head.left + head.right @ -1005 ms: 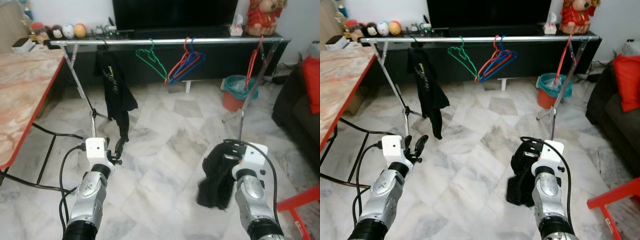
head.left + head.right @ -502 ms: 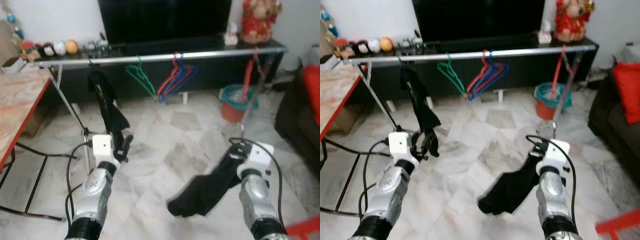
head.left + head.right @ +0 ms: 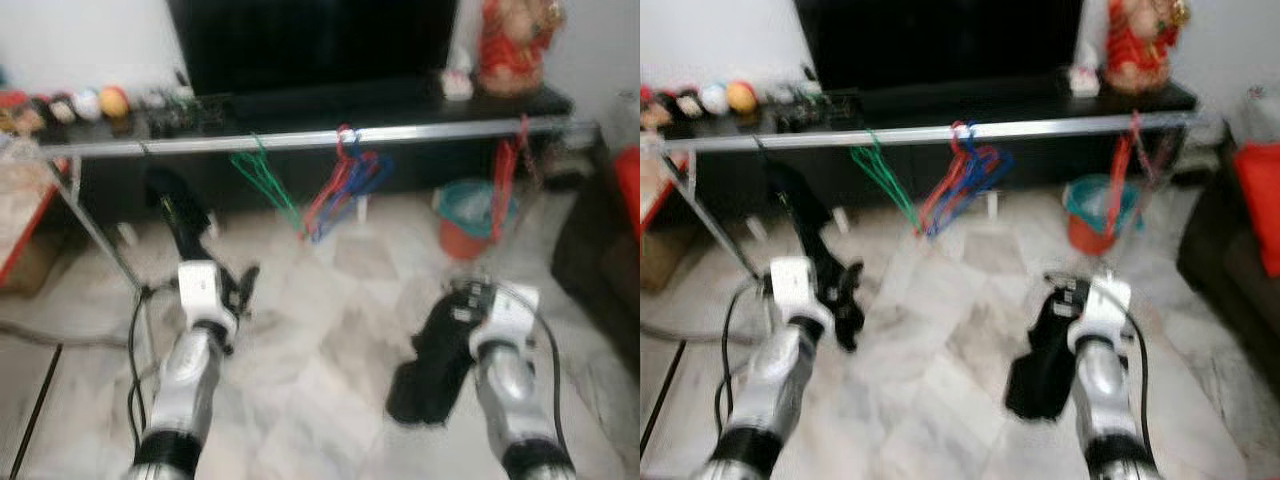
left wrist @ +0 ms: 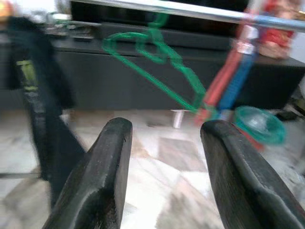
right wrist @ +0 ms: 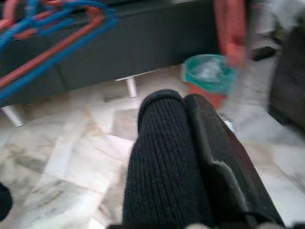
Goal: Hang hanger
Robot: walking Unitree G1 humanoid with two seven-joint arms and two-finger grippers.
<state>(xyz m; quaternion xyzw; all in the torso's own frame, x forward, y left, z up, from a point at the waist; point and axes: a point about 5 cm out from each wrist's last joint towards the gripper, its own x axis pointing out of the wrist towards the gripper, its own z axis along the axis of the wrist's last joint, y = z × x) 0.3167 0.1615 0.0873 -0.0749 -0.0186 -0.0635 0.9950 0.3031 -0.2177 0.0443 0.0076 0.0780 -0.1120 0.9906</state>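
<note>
Standing before a long silver clothes rail (image 3: 300, 140), the robot holds both arms forward over a pale marble floor (image 3: 330, 330); the head views are blurred. The right gripper (image 3: 452, 318) is clamped on a black knitted garment (image 3: 430, 365), which droops from its fingers toward the floor without clearly touching it. In the right wrist view the knit (image 5: 164, 162) is pressed against one black finger (image 5: 214, 157). The left gripper (image 3: 240, 288) is raised and holds nothing, its two fingers (image 4: 102, 176) spread wide apart.

On the rail hang a green hanger (image 3: 262, 178), a bunch of red and blue hangers (image 3: 345, 180) just beside it toward the robot's right, and a red hanger (image 3: 505, 170) near the rail's right end. A black garment (image 3: 178, 215) hangs near the rail's left end, just behind the left gripper. A teal-lined orange bin (image 3: 472, 215) stands on the floor beyond the rail. Behind everything is a dark TV cabinet (image 3: 400, 100) with small round ornaments (image 3: 85, 102) on its left and a red figurine (image 3: 510, 45) on its right.
</note>
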